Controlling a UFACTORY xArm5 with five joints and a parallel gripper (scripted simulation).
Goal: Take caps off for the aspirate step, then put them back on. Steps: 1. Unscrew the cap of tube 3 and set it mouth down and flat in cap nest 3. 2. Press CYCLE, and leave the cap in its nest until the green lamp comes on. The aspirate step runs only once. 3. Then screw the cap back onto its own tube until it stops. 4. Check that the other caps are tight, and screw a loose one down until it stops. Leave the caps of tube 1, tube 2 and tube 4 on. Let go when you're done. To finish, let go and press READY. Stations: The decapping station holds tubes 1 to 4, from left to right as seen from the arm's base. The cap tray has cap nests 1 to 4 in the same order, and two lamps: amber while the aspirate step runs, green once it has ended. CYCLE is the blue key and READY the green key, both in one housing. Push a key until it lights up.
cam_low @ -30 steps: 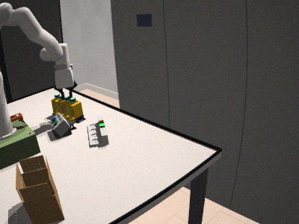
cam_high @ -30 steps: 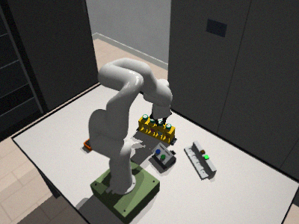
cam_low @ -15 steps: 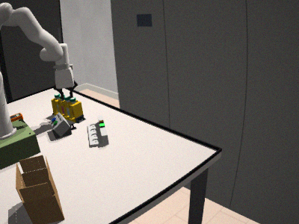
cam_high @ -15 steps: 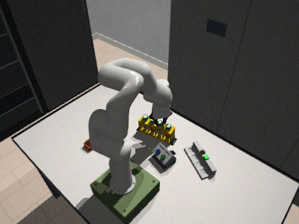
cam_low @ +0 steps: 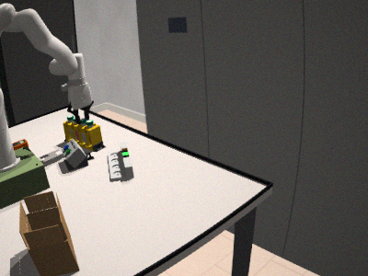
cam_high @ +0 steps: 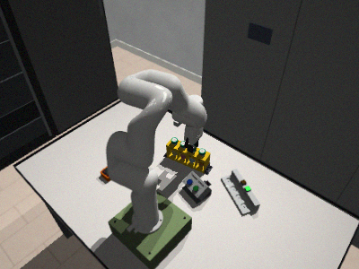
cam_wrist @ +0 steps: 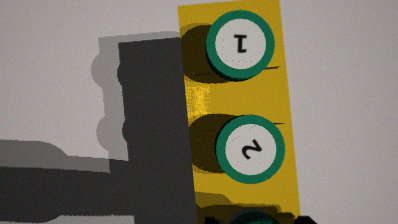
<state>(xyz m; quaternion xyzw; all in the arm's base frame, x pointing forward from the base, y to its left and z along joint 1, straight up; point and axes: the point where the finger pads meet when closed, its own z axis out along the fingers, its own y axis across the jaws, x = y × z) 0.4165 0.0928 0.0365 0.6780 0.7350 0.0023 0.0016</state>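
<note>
Overhead view: white xArm [cam_high: 144,134] on a green base plate [cam_high: 179,224] bends forward over a white table [cam_high: 292,224]. Its gripper [cam_high: 192,145] points straight down into the yellow decapping station [cam_high: 179,154], at the third tube position. Green-rimmed caps show on tube 1 [cam_high: 173,141], tube 2 [cam_high: 183,143] and tube 4 [cam_high: 202,151]; the fingers hide the cap of tube 3. The fingers stand part open, slack around that cap rather than clamped on it. Nearer the base sits the key housing [cam_high: 202,193] with its blue CYCLE key [cam_high: 189,182] and green READY key [cam_high: 196,188]. To its right lies the grey cap tray [cam_high: 233,188], its green lamp [cam_high: 248,188] lit.

Side view: the gripper [cam_low: 79,115] hangs upright, with its two dark fingers reaching down to the cap tops of the station [cam_low: 92,135]. The key housing [cam_low: 78,158] and the cap tray [cam_low: 115,170] lie in front, apart from each other, with the green lamp [cam_low: 125,152] glowing. An open cardboard box [cam_low: 46,239] stands at the near edge of the table.

Wrist view: looking straight down, the yellow station [cam_wrist: 280,100] runs up the frame. Cap 1 [cam_wrist: 240,45] and cap 2 [cam_wrist: 250,148] sit in it with their white numbered tops. Only the upper rim of cap 3 [cam_wrist: 255,217] shows at the bottom edge, seated in the station.
</note>
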